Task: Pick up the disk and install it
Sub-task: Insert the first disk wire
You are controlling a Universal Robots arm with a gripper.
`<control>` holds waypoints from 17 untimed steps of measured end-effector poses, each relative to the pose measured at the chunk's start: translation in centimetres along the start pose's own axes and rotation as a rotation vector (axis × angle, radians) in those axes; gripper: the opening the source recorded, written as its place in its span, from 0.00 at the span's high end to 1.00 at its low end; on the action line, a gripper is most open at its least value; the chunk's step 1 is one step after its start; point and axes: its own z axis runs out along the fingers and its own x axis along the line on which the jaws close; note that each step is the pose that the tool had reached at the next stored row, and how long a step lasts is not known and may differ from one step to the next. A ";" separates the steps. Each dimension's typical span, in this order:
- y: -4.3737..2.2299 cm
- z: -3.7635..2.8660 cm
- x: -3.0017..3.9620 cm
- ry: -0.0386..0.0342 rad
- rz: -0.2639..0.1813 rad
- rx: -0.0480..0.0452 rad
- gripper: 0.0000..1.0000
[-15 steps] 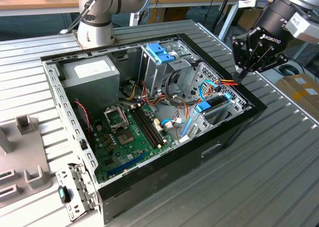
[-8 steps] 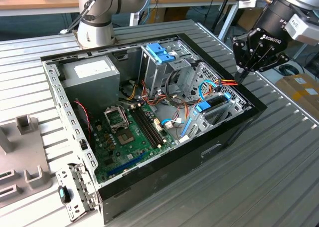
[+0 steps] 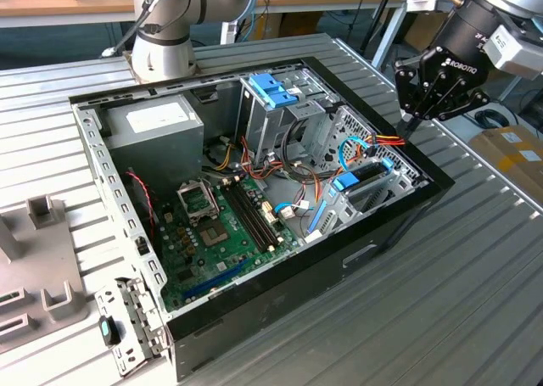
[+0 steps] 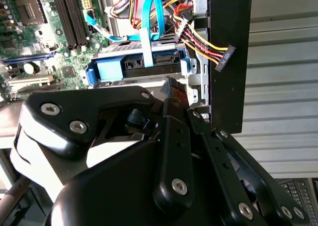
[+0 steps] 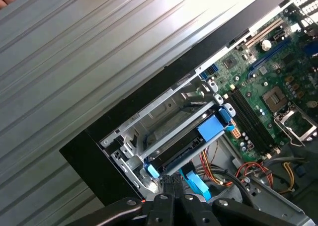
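Hovering pincer [image 3: 408, 123] tilted over disk [image 3: 366, 176]

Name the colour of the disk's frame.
The disk's frame is blue, clearest in the second wrist view.

An open computer case [image 3: 373, 242] lies on a slatted table [image 3: 458, 310]. Inside it, the power supply [image 3: 153, 125] sits in the far corner toward the exterior view's left. The circuit board [image 3: 222, 226] lies on the floor nearer the camera, with a drive cage [image 3: 280, 119] behind it. The disk [image 3: 360, 181] sits in a bay [image 3: 383, 193] at the case's end toward the exterior view's right, cables [image 3: 383, 140] just behind it. The gripper [image 3: 409, 117] hangs above that end, apart from the disk.
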 end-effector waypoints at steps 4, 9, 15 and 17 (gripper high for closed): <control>0.00 0.00 0.00 -0.0005 0.000 0.0007 0.90; 0.00 0.00 0.00 -0.0011 0.000 0.0016 0.76; 0.00 0.00 0.00 -0.0018 0.000 0.0025 0.58; 0.00 0.00 0.00 -0.0019 0.000 0.0027 0.58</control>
